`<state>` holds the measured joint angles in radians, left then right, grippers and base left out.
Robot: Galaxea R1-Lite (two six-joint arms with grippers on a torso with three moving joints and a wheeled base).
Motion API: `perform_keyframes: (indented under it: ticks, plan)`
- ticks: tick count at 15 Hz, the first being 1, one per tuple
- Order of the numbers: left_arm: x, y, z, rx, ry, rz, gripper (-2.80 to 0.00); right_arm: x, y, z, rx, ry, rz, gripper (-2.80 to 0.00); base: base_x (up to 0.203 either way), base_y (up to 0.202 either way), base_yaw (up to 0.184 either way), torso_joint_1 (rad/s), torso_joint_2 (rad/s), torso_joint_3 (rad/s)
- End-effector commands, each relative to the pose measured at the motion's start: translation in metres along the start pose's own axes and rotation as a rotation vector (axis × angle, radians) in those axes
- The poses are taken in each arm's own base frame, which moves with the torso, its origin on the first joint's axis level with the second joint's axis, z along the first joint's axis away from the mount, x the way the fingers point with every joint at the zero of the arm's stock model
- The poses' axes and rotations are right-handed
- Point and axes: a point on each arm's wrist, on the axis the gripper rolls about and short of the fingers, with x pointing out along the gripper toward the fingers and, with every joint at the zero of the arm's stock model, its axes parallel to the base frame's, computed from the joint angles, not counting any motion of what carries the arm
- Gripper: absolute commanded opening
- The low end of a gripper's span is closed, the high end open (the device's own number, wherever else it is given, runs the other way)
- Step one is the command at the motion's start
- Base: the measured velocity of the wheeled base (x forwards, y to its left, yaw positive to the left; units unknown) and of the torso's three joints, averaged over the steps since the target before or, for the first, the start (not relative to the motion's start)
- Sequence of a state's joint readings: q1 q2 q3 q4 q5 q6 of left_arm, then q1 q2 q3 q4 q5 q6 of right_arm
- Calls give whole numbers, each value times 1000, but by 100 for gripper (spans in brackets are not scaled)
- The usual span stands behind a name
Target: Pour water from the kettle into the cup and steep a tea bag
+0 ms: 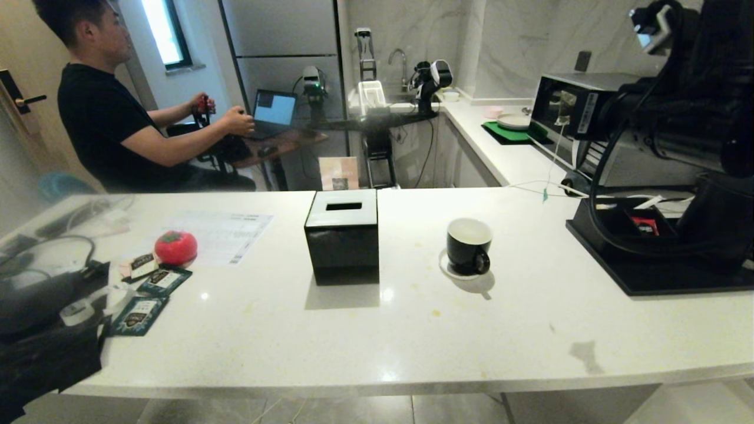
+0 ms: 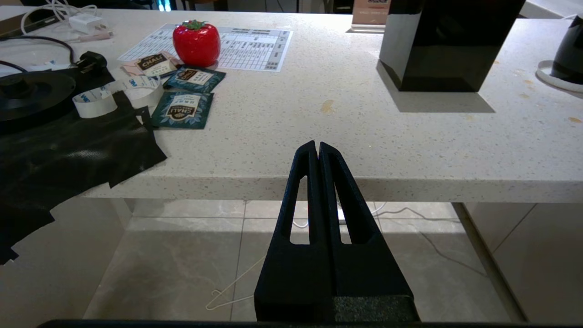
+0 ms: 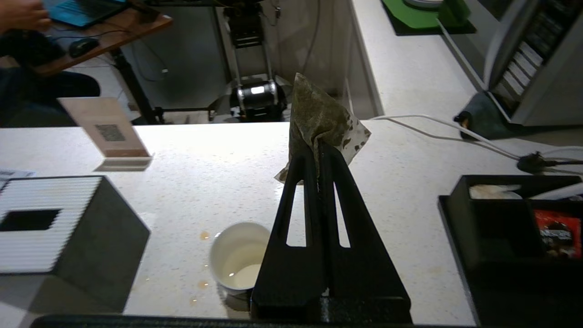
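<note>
The cup [image 1: 468, 244], a glossy black mug with a white inside, stands on its small white saucer [image 1: 446, 268] in the middle of the white counter. In the right wrist view the cup [image 3: 237, 255] holds a little pale liquid. My right gripper [image 3: 317, 148] hangs high above the counter, beyond the cup and to its right, shut on a damp tea bag [image 3: 325, 120] that sticks out past the fingertips. My left gripper [image 2: 317, 146] is shut and empty, parked low in front of the counter's near edge. The kettle is out of view.
A glossy black box with a slot [image 1: 343, 235] stands left of the cup. A red tomato-shaped thing [image 1: 175, 247], tea sachets [image 1: 162, 281] and a round black base [image 2: 27, 93] lie at the left. A black tray [image 1: 648, 277] and my right arm [image 1: 677, 112] fill the right. A person sits beyond the counter.
</note>
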<state>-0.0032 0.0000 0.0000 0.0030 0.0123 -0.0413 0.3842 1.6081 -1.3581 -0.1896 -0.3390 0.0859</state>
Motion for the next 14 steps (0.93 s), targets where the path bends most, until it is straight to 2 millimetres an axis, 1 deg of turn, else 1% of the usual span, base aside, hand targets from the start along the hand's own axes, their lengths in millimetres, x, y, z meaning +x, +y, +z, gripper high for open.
perform_keyframes:
  ticks: [1,11,14]
  plan:
    - [0,0,0,0,0,0,-280,-4,10,1,1,-5,34,-280,0,0,0,0,0,0]
    - [0,0,0,9,2,-8,-280,-24,46,7,9,-27,174,-280,0,0,0,0,0,0]
    - [0,0,0,26,2,-11,-280,-28,50,8,10,-29,196,-280,0,0,0,0,0,0]
